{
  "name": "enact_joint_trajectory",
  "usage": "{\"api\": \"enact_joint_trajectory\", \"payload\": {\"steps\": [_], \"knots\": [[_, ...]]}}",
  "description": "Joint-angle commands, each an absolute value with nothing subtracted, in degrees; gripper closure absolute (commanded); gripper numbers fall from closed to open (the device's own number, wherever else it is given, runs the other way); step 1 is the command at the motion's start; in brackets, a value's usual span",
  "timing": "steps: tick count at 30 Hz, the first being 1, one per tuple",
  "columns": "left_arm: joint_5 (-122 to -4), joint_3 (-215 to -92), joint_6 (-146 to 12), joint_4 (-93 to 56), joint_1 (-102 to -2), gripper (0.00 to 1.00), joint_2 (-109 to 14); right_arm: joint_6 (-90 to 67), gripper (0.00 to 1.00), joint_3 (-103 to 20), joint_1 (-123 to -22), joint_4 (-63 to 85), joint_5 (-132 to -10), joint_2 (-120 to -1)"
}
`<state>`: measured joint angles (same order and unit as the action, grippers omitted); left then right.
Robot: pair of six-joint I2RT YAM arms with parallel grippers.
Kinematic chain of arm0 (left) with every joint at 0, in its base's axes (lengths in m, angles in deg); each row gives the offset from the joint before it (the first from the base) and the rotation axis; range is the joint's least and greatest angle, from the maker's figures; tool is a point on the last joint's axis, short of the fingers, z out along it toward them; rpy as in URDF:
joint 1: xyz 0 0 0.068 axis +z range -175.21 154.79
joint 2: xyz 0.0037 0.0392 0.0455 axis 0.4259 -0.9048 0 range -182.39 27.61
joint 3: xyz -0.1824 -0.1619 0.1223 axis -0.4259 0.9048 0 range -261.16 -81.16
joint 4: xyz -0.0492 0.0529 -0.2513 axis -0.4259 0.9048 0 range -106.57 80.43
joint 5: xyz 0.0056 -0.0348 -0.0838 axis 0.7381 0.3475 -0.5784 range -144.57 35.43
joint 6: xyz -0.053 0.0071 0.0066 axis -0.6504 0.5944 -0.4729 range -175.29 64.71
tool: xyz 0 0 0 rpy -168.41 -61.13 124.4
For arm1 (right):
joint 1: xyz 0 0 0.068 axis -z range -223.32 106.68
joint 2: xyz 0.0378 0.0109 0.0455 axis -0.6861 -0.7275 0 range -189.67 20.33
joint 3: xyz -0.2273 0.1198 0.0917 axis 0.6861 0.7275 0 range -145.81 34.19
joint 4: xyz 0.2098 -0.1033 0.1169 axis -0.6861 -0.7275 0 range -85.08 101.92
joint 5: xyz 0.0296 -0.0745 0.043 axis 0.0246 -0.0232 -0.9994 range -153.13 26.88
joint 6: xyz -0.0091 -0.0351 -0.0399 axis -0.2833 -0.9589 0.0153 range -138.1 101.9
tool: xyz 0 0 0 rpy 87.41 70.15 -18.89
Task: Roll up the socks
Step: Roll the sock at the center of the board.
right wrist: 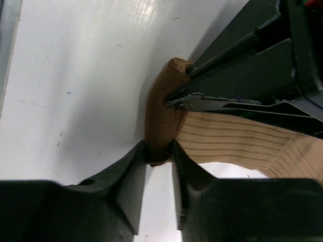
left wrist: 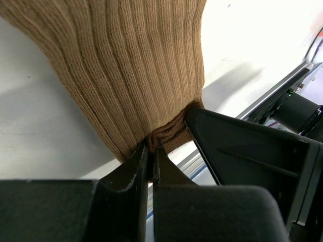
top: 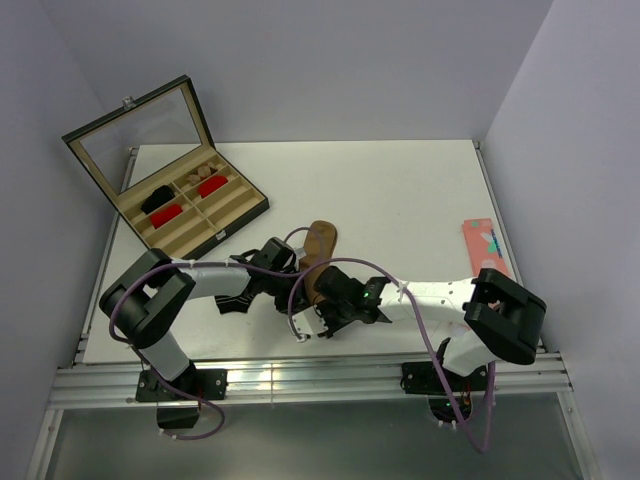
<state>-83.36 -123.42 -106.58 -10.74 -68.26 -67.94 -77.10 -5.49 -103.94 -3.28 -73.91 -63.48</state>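
The tan-brown ribbed sock (top: 318, 246) lies near the table's middle front, its near end held between the two grippers. My left gripper (left wrist: 151, 147) is shut on the sock's darker cuff edge (left wrist: 169, 132). My right gripper (right wrist: 160, 151) is closing on the same folded cuff (right wrist: 162, 108), with the left gripper's fingers (right wrist: 212, 103) pinching it just beyond. In the top view both grippers (top: 318, 292) meet at the sock's near end. The black striped sock is in view on the table.
An open compartment box (top: 190, 205) with a raised glass lid stands at the back left, holding red rolled bundles (top: 166, 214) and a dark item (top: 157, 198). A coral-pink patterned sock (top: 484, 245) lies at the right edge. The table's front rail (top: 300, 378) is close to the grippers.
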Motion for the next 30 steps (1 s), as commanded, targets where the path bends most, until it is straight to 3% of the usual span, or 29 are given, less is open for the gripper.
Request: {"api": "enact_joint_trajectory", "payload": {"steps": [1,9,20,30], "knots": [[-83.6,-122.7,-105.3,-10.1,-68.1,0.99,-68.7,-76.0,0.69,-4.5,-104.4,0.6,-72.8,-63.6],[-83.7,-120.9,-108.1,-13.2,-68.1,0.99,-67.6,-72.2,0.89,-5.0,-103.0,0.3,-73.5,-64.0],[-76.8,-114.9,-116.8,-24.6,-68.5,0.79,-59.1,-72.0,0.90,-12.5,-95.2,-14.4,-84.0,-65.9],[-64.3,-112.5,-117.4,-32.1,-71.5,0.71,-54.8,-75.2,0.89,-20.3,-88.8,-26.9,-91.4,-72.8]]}}
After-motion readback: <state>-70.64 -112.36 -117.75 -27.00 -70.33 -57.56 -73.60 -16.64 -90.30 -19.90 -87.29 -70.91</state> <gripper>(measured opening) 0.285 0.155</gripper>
